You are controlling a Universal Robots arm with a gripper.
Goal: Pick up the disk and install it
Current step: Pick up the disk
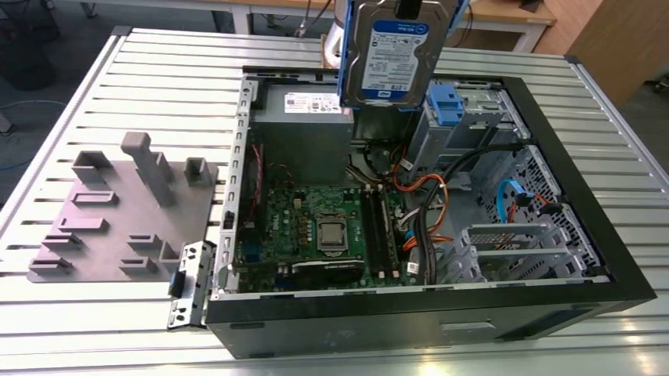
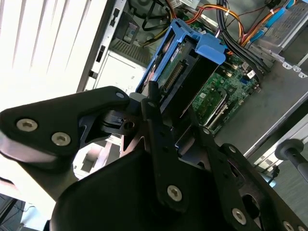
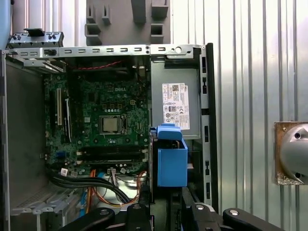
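The disk (image 1: 387,55) hangs upright in the air over the far side of the open computer case (image 1: 585,235), its white-and-blue label facing the exterior view. A blue carrier frame runs along its edges. In the second wrist view my gripper (image 2: 168,113) is shut on the disk (image 2: 185,72), black fingers (image 2: 153,103) clamping its near end. In the first wrist view the disk's blue carrier (image 3: 172,163) shows end-on just beyond my gripper (image 3: 166,209), at the power supply's lower edge, to the right of the motherboard.
Inside the case lie the grey power-supply box (image 1: 303,117), the green motherboard (image 1: 313,219), orange and black cables (image 1: 434,196) and a metal drive bay with a blue latch (image 1: 444,106). A grey fixture plate (image 1: 115,211) sits on the slatted table (image 1: 63,110) at the exterior view's left.
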